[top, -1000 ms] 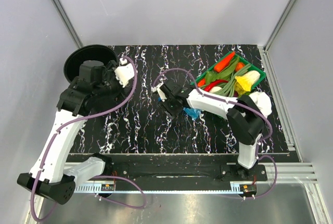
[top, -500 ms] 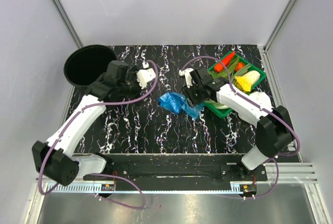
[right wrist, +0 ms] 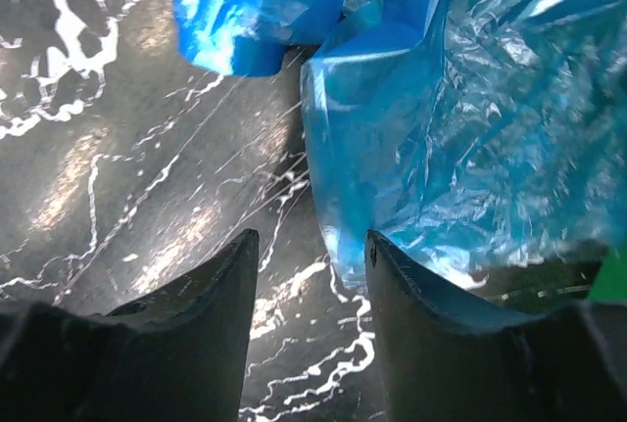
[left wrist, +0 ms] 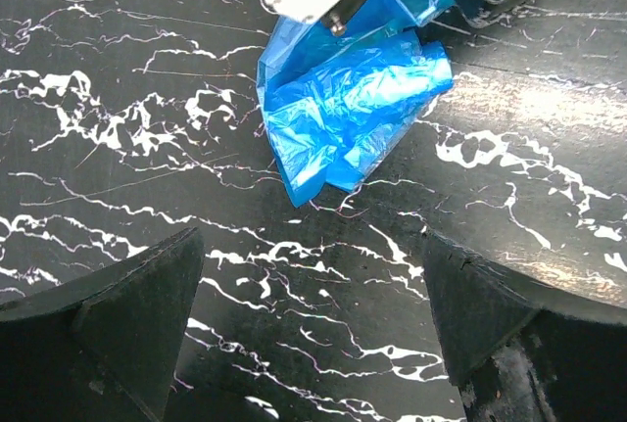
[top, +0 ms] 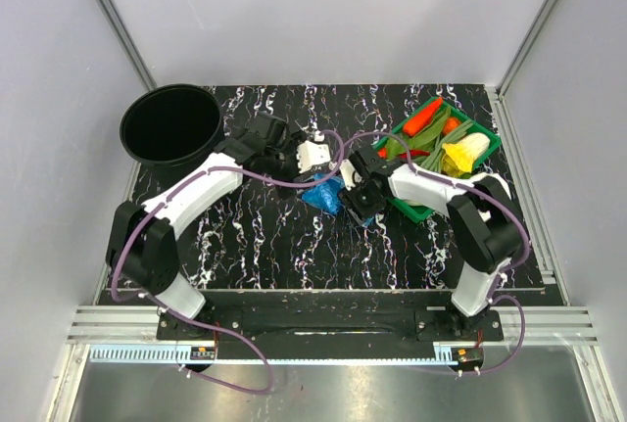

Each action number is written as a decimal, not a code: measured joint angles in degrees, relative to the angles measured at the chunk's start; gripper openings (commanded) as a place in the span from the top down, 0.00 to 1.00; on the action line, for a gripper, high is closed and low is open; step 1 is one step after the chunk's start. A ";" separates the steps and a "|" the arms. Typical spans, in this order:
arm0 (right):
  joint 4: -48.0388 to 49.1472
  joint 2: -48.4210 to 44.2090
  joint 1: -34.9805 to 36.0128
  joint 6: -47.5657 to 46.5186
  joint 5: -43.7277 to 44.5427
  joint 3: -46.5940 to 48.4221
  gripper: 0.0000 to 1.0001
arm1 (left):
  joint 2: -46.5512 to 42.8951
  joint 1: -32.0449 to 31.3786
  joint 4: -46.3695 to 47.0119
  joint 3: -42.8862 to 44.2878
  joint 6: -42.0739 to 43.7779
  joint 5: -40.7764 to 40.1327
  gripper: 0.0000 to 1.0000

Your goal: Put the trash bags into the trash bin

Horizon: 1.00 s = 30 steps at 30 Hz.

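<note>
The trash bags [top: 323,196] lie as a crumpled blue film heap on the black marbled table, mid-table. They show in the left wrist view [left wrist: 348,109] and in the right wrist view [right wrist: 470,118]. My left gripper [top: 297,161] is open and empty just left of and behind the heap; in its wrist view [left wrist: 313,314] the film lies ahead of the wide-open fingers. My right gripper [top: 351,195] is open at the heap's right edge; in its wrist view [right wrist: 312,285] the right finger [right wrist: 431,324] is against the film. The trash bin [top: 171,124] stands at the far left.
A green tray [top: 487,140] of vegetables sits at the far right, just behind my right arm. A white wrinkly plastic lump [top: 496,188] lies beside it. Grey walls close in the left, back and right sides of the table.
My left arm has swung from over the bin rightward to the blue heap. My right gripper rose off the heap, uncovering it, and has come back down at its right edge.
</note>
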 measured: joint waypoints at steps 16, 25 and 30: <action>-0.85 6.38 -4.39 -3.10 -0.61 5.55 1.00 | 3.17 -0.07 1.07 0.61 6.75 0.96 0.04; -9.01 -0.98 -4.39 -5.05 -1.11 13.75 1.00 | 2.84 -0.07 0.42 0.85 7.32 -0.39 0.04; -11.85 -7.87 -4.39 -4.98 -1.16 18.08 1.00 | 1.86 -0.07 -0.57 1.03 7.34 -0.61 0.04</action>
